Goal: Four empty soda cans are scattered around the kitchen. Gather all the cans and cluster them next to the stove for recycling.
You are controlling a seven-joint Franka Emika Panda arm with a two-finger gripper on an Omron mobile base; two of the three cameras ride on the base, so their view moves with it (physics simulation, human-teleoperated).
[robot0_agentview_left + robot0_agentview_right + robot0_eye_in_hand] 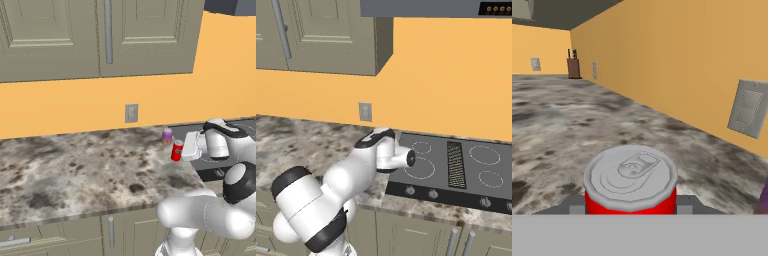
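I have a red soda can sitting upright between the fingers, its silver top and pull tab facing my hand camera. The gripper is clamped on it, one grey finger pressed to each side of the can, so the fingers are closed only as far as its width allows. From the left base camera I see the same red can at the front of the hand, low over the marbled countertop near its right end; I cannot tell whether its base touches the stone. Just beyond it, nearer the orange wall, stands the purple-pink can, apart from the red one. The black stove lies just to the right of the hand, set into the counter. A grey wall outlet sits on the wall above the counter, left of the cans.
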